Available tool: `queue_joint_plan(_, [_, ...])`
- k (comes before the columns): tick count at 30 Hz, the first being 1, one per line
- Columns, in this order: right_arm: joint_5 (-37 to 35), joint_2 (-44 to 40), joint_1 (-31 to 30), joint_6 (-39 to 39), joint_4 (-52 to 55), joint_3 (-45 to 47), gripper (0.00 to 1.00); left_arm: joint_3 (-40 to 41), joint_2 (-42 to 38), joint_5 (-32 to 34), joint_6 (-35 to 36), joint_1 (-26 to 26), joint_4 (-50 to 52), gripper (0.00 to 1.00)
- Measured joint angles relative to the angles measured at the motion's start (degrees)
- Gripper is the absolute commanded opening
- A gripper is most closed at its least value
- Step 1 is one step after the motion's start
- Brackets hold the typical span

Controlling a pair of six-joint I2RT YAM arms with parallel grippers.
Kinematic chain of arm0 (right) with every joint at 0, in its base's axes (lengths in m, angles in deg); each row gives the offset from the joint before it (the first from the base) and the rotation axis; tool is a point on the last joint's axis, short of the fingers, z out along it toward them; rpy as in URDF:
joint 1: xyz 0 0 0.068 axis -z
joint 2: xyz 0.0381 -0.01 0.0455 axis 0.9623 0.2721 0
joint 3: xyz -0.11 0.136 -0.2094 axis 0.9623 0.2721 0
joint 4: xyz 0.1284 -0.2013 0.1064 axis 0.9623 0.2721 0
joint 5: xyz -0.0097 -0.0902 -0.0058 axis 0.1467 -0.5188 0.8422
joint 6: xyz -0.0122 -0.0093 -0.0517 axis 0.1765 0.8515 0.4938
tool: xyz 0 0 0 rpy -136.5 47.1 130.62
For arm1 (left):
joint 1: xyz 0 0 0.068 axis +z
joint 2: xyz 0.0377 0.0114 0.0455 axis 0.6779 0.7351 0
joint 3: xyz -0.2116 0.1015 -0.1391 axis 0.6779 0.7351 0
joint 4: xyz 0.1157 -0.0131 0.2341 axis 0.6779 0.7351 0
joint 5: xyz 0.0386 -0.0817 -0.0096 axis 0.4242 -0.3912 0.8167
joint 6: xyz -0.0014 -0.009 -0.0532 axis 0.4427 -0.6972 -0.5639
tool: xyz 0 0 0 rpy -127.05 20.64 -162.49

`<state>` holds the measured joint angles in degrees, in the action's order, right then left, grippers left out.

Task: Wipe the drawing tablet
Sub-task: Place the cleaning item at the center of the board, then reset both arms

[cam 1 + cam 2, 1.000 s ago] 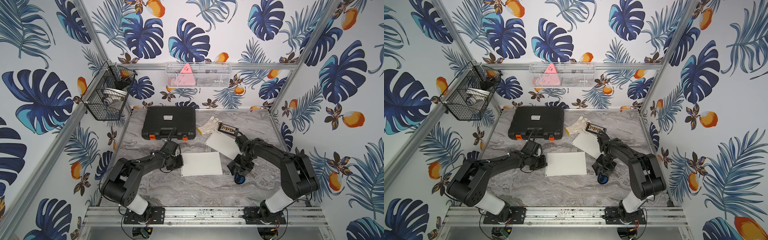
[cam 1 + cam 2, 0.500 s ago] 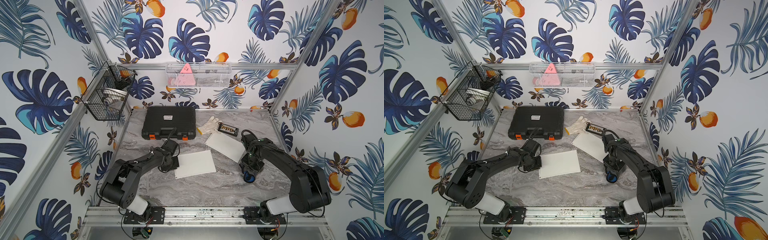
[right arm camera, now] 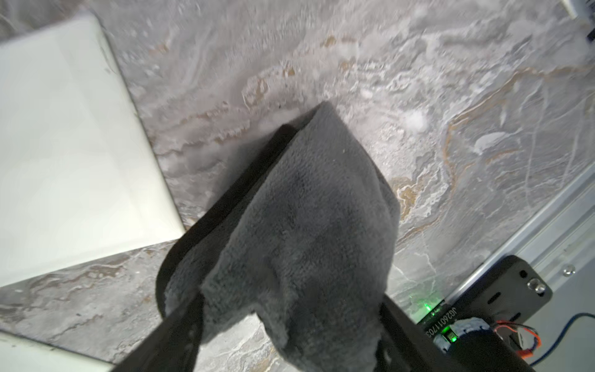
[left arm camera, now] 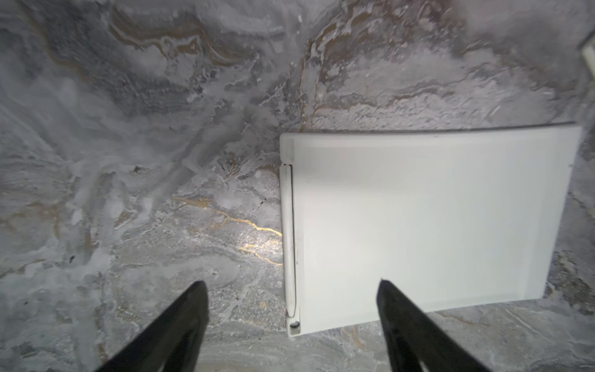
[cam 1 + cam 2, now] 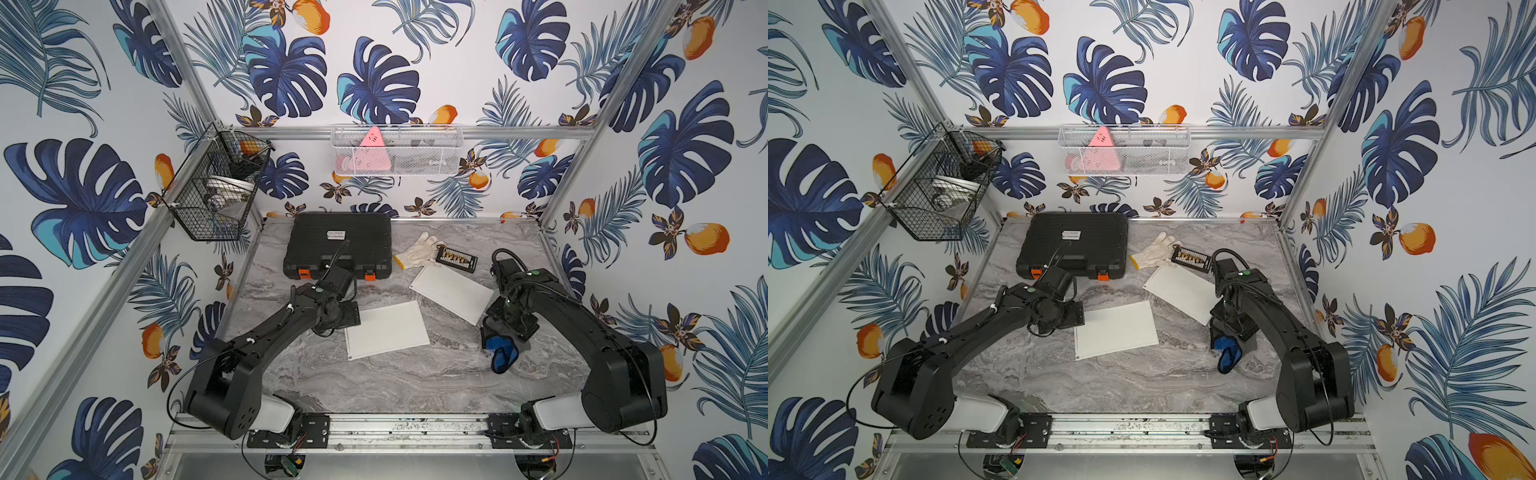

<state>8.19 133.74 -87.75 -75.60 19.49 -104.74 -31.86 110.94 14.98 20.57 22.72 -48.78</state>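
Observation:
The drawing tablet (image 5: 386,334) is a white flat slab lying at a slant mid-table in both top views (image 5: 1116,330). The left wrist view shows its blank face (image 4: 434,219) and a white stylus clipped along one edge. My left gripper (image 5: 351,316) (image 4: 289,283) is open at that edge, one finger over the tablet's corner, the other over bare marble. A blue and dark cloth (image 5: 503,353) (image 5: 1228,353) lies bunched on the table to the right. My right gripper (image 5: 498,334) (image 3: 289,302) is open just above it, with the cloth (image 3: 306,209) loose between its wide fingers.
A second white flat board (image 5: 453,293) lies behind the right gripper. A black tool case (image 5: 338,245), a white glove (image 5: 417,249) and a small black holder (image 5: 456,259) sit at the back. Wire baskets (image 5: 216,187) (image 5: 397,151) hang on the walls.
The left gripper pulled the tablet a little leftward, tilting it, then opened and let go. The right gripper carried the cloth to the right and opened.

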Motion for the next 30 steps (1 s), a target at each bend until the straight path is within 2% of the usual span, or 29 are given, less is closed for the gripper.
queue_joint_plan(5, [-6.93, -3.61, 0.00, 2.49, 1.07, -4.90, 1.00, -1.05, -6.27, 1.22, 1.05, -0.11, 0.09, 0.99])
queue_joint_plan(10, [-11.04, -10.49, 0.00, 9.60, -4.63, -4.48, 1.00, -1.09, -13.14, 4.46, 1.77, -0.92, -1.49, 0.99])
queue_joint_plan(14, [-14.47, -12.87, 0.00, 13.88, -10.75, -2.38, 1.00, -1.16, -16.13, 13.22, 1.62, -1.70, -1.77, 0.99])
queue_joint_plan(17, [-15.67, -13.79, 0.00, 18.18, -18.49, 3.17, 1.00, 2.45, -18.03, 21.77, 1.70, -1.70, -4.26, 0.99])
queue_joint_plan(19, [-15.23, -15.80, 0.00, 24.22, -26.91, 10.62, 1.00, 7.13, -18.97, 25.99, 5.86, -1.70, -7.91, 0.99])
queue_joint_plan(23, [-16.15, -17.42, 0.00, 31.95, -42.29, 23.08, 1.00, 16.37, -18.12, 30.36, 17.86, -1.51, -17.92, 0.99])
queue_joint_plan(27, [-16.33, -16.02, 0.09, 39.21, -57.94, 32.33, 1.00, 24.70, -17.31, 30.36, 26.69, 1.16, -31.41, 0.99])
queue_joint_plan(30, [-15.89, -14.36, 0.55, 42.40, -67.30, 36.54, 1.00, 28.24, -14.97, 28.70, 30.01, 4.39, -41.57, 0.99])
